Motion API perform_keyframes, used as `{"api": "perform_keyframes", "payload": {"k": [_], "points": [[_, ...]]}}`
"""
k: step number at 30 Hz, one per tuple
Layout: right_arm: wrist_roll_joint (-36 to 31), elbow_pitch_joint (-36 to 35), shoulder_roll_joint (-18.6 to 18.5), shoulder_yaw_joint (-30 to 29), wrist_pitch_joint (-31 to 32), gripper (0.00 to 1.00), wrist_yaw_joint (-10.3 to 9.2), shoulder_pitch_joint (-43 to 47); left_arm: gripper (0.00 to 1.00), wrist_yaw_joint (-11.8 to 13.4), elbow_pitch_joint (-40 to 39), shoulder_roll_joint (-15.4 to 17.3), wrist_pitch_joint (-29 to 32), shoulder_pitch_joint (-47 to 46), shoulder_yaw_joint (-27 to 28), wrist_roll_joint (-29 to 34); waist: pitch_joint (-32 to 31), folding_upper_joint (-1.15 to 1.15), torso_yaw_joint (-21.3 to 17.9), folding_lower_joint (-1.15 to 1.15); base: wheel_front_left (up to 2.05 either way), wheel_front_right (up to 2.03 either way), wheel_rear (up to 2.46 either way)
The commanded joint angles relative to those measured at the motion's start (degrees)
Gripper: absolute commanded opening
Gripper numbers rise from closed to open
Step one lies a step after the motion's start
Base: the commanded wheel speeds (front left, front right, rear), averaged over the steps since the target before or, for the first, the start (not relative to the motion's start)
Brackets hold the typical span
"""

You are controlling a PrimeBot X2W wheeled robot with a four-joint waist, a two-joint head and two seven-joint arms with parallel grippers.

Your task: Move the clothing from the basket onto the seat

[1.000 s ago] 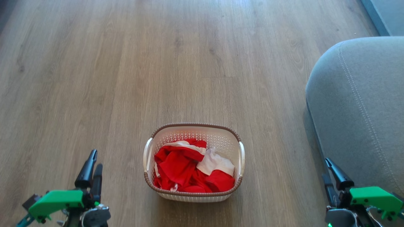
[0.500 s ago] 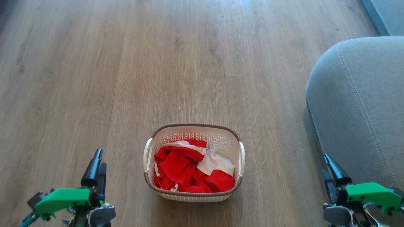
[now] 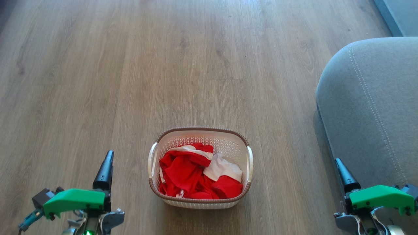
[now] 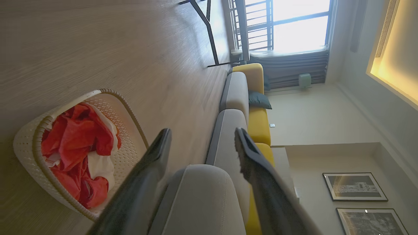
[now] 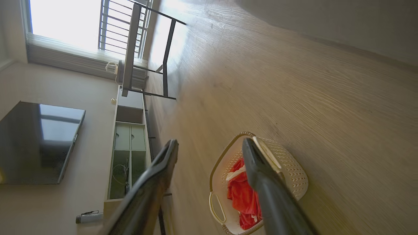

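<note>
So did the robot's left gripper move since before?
Yes. In the head view the left gripper has slid right and a little up, closer to the basket, which stayed put.

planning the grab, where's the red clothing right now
In the head view the red and white clothing lies bunched inside the cream basket on the wood floor, low and centre, with the grey seat off to the robot's right.

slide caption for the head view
Red clothing in the basket on the wooden floor, grey seat alongside.
</note>
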Motion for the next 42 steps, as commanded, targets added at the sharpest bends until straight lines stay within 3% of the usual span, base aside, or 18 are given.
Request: {"api": "perform_keyframes", "payload": {"k": [1, 17, 42], "points": [[-2.30, -2.40, -1.33, 0.69, -0.72, 1.00, 0.11, -2.24, 1.00, -0.12, -1.65, 1.08, -0.71, -3.23, 0.27, 1.85, 0.00, 0.00, -0.03, 0.00, 0.00, 0.00, 0.00], [-16.71, -2.52, -3.44, 4.62, -3.42, 1.00, 0.16, -3.22, 1.00, -0.18, -2.69, 1.31, -3.40, -3.96, -0.85, 16.81, 0.06, 0.00, -0.34, 0.00, 0.00, 0.00, 0.00], [-32.62, -2.42, -6.51, 9.59, -7.45, 1.00, 0.24, -4.41, 1.00, -0.26, -4.97, 3.76, -7.44, -3.37, -3.84, 36.83, 0.01, 0.00, -0.23, 0.00, 0.00, 0.00, 0.00]]}}
